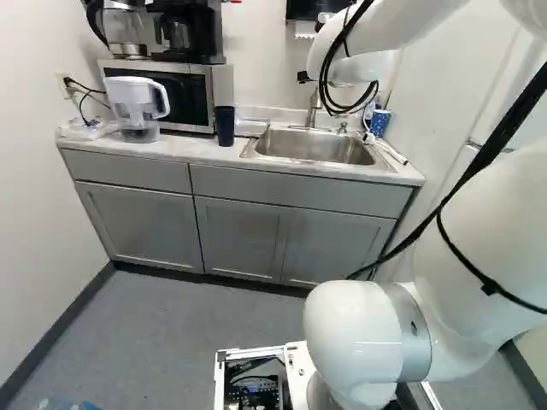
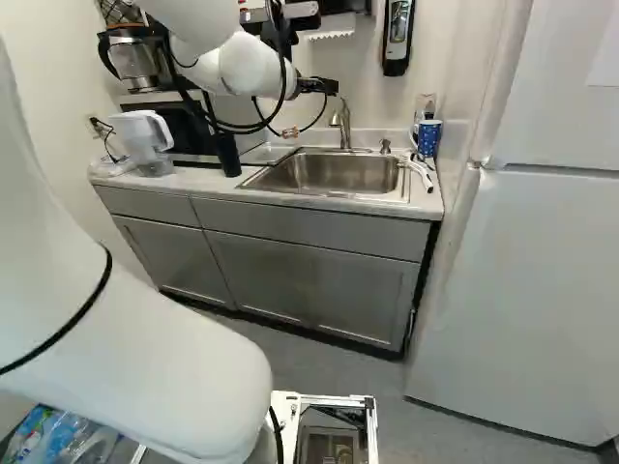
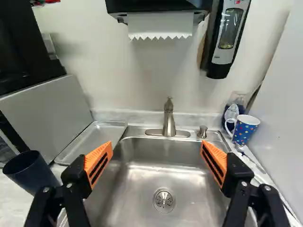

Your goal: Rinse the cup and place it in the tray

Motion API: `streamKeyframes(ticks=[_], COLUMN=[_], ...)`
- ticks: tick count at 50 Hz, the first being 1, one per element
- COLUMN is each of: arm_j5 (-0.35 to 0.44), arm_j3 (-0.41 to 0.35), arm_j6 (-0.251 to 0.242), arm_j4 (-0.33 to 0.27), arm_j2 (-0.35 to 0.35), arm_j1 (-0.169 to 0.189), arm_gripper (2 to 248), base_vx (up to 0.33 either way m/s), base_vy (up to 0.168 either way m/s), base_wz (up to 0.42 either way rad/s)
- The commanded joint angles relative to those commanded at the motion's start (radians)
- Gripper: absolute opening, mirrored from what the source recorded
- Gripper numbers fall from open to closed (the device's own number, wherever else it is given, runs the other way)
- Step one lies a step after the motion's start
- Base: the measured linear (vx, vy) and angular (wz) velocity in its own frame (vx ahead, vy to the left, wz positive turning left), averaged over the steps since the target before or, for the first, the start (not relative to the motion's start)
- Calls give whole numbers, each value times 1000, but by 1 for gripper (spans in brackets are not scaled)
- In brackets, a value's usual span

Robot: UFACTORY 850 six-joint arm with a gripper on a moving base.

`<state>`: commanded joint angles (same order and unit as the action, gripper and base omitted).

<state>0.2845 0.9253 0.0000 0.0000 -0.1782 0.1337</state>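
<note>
My gripper (image 2: 317,87) reaches out over the sink (image 2: 338,174) in the right base view, its black part showing. In the wrist view the gripper (image 3: 156,158) stands wide open, nothing between its orange pads, with the sink basin and drain ahead of and below it. The dark blue cup (image 3: 29,170) stands on the counter beside the left finger, outside the grip, close to the tray (image 3: 94,139). That metal tray lies between the microwave and the sink. A blue dotted mug (image 3: 246,128) stands on the far side of the sink, beyond the right finger.
A faucet (image 3: 169,118) rises at the sink's back edge, with a towel dispenser (image 3: 158,7) and a soap dispenser (image 3: 229,35) above. A microwave (image 1: 184,94) and a water pitcher (image 1: 137,107) stand beside the cup. A fridge (image 2: 522,280) flanks the counter.
</note>
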Motion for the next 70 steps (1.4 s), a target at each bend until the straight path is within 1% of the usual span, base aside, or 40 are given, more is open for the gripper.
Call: streamKeyframes(ticks=[32, 70], arm_j5=[0, 0], arm_j3=[0, 0], arm_j6=[0, 0], arm_j4=[0, 0], arm_j2=[0, 0], arm_j1=[0, 0], arm_gripper=[247, 247], base_vx=[70, 76], base_vy=[7, -4], base_wz=[130, 9])
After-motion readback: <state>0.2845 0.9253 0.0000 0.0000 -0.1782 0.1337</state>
